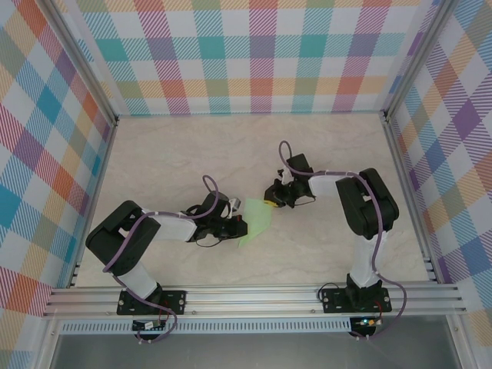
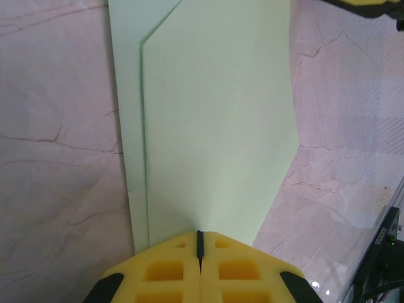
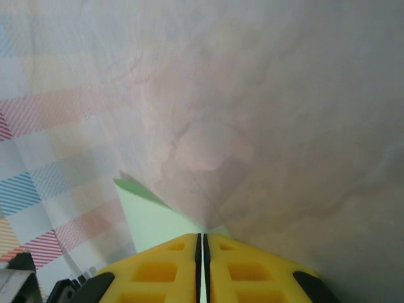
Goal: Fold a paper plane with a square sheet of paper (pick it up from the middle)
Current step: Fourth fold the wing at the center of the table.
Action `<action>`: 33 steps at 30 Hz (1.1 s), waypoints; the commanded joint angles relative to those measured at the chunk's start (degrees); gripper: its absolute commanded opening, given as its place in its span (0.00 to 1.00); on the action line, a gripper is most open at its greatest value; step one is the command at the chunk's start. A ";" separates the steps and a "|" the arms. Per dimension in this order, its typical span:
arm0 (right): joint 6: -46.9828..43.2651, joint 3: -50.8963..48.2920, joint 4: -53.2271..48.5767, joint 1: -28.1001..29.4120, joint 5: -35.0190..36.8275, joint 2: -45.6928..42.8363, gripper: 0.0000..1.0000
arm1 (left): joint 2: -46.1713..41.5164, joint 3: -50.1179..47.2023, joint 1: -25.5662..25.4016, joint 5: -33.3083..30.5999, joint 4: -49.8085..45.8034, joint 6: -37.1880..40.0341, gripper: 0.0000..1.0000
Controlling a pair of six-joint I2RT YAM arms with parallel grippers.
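Note:
The square sheet of paper [image 1: 255,221] is pale green and partly folded, with a layered flap and slanted edges, and it sits mid-table between the two arms. In the left wrist view the sheet of paper [image 2: 214,126] lies broad and flat on the marble, running into the tips of my left gripper [image 2: 200,235], whose jaws are shut on the paper's edge. My left gripper [image 1: 233,221] sits at the sheet's left edge. My right gripper [image 1: 270,203] is slightly open at the sheet's far right corner. A thin pale strip of the paper [image 3: 148,218] runs between the jaws of the right gripper [image 3: 202,237].
The marble tabletop [image 1: 192,154] is walled by plaid panels [image 1: 254,54] on three sides, with a metal rail [image 1: 254,296] along the near edge. The right gripper's yellow fingertip [image 2: 369,3] shows at the top right of the left wrist view.

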 commanded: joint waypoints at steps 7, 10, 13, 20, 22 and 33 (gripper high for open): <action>-2.27 1.64 -3.79 -2.72 2.14 -4.17 0.13 | 2.16 -3.14 -0.50 -4.87 -11.18 1.40 0.00; -1.55 -0.04 -2.81 -1.20 0.72 -7.73 0.14 | 2.05 -2.80 -0.50 -4.86 -11.42 1.53 0.00; -0.96 -2.19 -1.90 1.52 1.10 -10.17 0.13 | 2.04 -2.56 -0.50 -4.76 -11.35 1.39 0.00; 2.26 -5.53 2.57 7.52 0.33 -9.09 0.13 | 2.37 -1.89 -0.48 -3.56 -10.01 0.93 0.00; 2.29 -5.37 3.07 9.01 -0.20 -7.69 0.13 | 2.30 -1.98 -0.45 -3.43 -9.86 0.68 0.00; 2.07 -7.49 2.58 11.00 3.13 -1.26 0.11 | 0.22 -1.41 -0.48 -2.57 -10.81 0.72 0.02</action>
